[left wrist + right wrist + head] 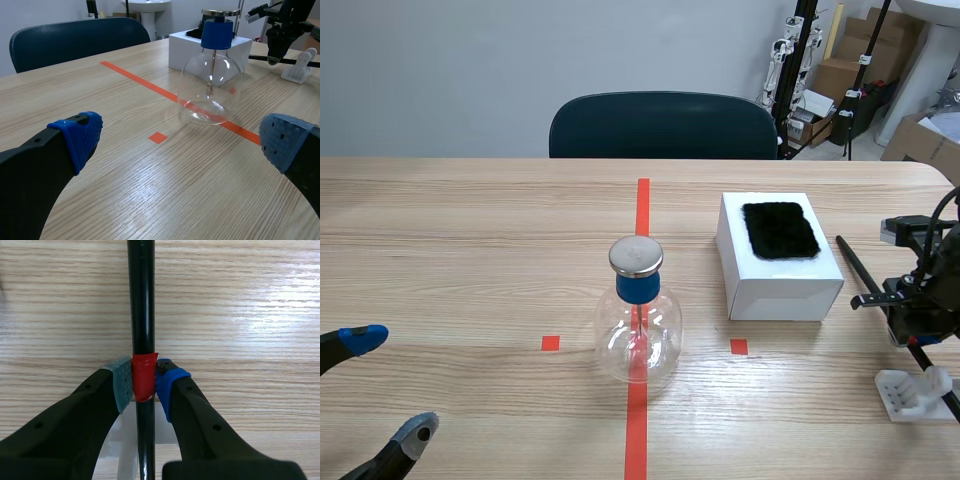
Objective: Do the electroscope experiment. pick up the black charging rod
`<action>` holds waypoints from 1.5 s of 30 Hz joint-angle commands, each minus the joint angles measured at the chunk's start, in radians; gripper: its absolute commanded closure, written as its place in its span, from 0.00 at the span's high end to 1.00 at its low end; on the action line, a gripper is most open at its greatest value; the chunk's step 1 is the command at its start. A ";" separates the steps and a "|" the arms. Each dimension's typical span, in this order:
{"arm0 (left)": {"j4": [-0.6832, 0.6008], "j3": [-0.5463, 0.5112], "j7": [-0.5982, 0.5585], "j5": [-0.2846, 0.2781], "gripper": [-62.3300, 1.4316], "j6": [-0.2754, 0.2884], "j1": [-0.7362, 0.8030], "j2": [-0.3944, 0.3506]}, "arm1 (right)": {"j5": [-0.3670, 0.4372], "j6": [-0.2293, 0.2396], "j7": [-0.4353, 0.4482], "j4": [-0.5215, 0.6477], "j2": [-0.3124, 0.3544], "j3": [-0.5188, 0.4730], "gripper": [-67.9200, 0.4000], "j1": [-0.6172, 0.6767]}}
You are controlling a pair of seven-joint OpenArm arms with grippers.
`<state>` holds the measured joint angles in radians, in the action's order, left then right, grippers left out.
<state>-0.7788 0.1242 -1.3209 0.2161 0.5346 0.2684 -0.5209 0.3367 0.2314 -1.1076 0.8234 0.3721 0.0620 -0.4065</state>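
Note:
The black charging rod (pixel 141 300) runs straight ahead between my right gripper's (pixel 145 382) fingers. Their pads press on its red tape band (pixel 144 375), so the gripper is shut on the rod. In the scene view the rod (pixel 855 262) lies slanted at the table's right. Its near end is at a small white stand (pixel 910 390), and the right gripper (pixel 912 330) sits over its middle. My left gripper (pixel 380 385) stands open at the near left, holding nothing. In the left wrist view the left gripper (pixel 182 140) faces the flask.
A glass electroscope flask (pixel 638 320) with a blue collar and metal cap stands on the orange-red centre line. A white box (pixel 778 275) topped with black fur (pixel 780 230) is right of it. A dark chair (pixel 663 125) stands behind the table's far edge.

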 commanded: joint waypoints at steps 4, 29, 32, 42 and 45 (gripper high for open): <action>-0.012 -0.001 -0.016 -0.010 1.00 0.003 -0.003 -0.006 | 0.011 0.000 -0.001 0.013 0.022 -0.002 0.01 -0.026; -0.012 -0.001 -0.015 -0.010 1.00 0.003 -0.003 -0.006 | 0.060 -0.006 -0.109 0.322 0.130 -0.020 0.01 0.066; -0.012 -0.001 -0.015 -0.010 1.00 0.003 -0.003 -0.006 | 0.056 -0.007 -0.107 0.469 0.152 -0.060 0.01 0.160; -0.012 -0.001 -0.016 -0.010 1.00 0.003 -0.003 -0.006 | -0.174 -0.008 0.130 1.027 0.136 -0.210 0.01 0.621; -0.012 -0.001 -0.015 -0.010 1.00 0.003 -0.003 -0.006 | -0.317 -0.008 0.261 1.141 0.098 -0.216 0.01 0.762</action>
<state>-0.7788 0.1242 -1.3205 0.2161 0.5346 0.2684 -0.5209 0.0387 0.2260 -0.8692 1.9823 0.4789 -0.1524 0.3504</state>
